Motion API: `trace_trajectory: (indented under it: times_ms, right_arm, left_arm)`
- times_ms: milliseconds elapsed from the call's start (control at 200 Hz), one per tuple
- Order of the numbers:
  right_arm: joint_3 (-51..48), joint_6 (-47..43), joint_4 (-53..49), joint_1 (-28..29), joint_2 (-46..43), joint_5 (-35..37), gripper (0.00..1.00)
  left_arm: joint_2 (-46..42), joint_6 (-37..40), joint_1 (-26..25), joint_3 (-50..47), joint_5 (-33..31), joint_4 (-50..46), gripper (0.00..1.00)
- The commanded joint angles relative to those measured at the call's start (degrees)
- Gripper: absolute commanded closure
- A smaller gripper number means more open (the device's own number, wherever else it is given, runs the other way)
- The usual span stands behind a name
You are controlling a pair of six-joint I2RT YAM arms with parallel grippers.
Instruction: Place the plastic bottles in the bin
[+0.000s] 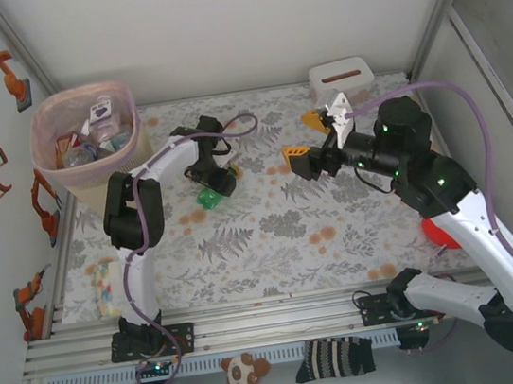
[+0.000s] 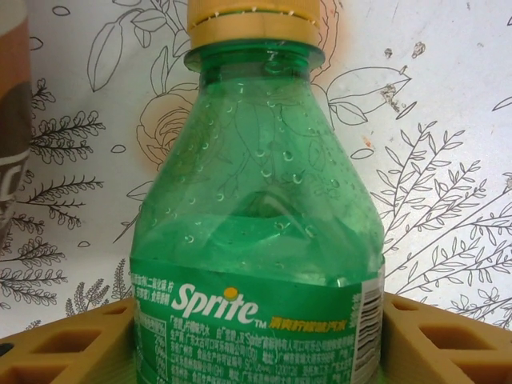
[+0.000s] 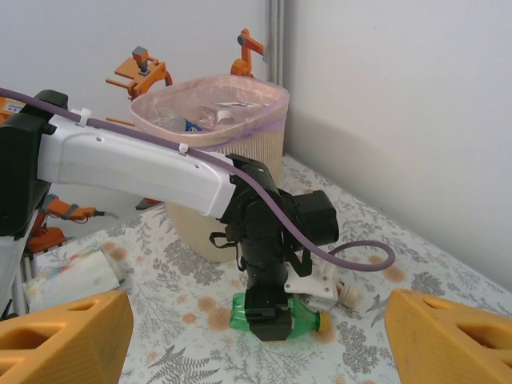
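A green Sprite bottle (image 2: 256, 232) with a yellow cap lies on the floral tabletop, seen also in the top view as the bottle (image 1: 208, 198) and in the right wrist view as the bottle (image 3: 300, 316). My left gripper (image 2: 256, 340) is down over it, its orange fingers (image 2: 68, 344) pressed against both sides of the label. The pale-pink bin (image 1: 61, 172) stands at the back left with several bottles (image 1: 87, 144) inside; the right wrist view shows the bin (image 3: 240, 148) behind the left arm. My right gripper (image 1: 308, 135) hovers mid-table, open, with nothing between its fingers (image 3: 452, 336).
A small white-pink slotted box (image 1: 340, 75) sits at the back right. A colourful packet (image 1: 106, 288) lies by the left edge and a red object (image 1: 439, 235) by the right arm. Another bottle rests just beyond the green one. Walls close in on three sides.
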Motion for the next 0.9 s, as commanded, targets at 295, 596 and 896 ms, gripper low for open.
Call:
trace_trajectory:
  times_ms: [295, 596, 896]
  right_arm:
    - [-0.2, 0.4, 0.9, 0.3, -1.0, 0.4, 0.19]
    - [0.0, 0.2, 1.2, 0.3, -0.6, 0.0, 0.19]
    - [0.2, 0.0, 1.7, 0.3, -0.1, -0.4, 0.19]
  left_arm:
    - [-12.3, -2.8, 0.2, 1.8, 1.7, -0.2, 0.38]
    - [-22.1, -5.9, 3.9, 7.0, 2.7, -1.4, 0.38]
    - [-29.8, -8.1, 14.4, 13.7, -0.6, -4.5, 0.41]
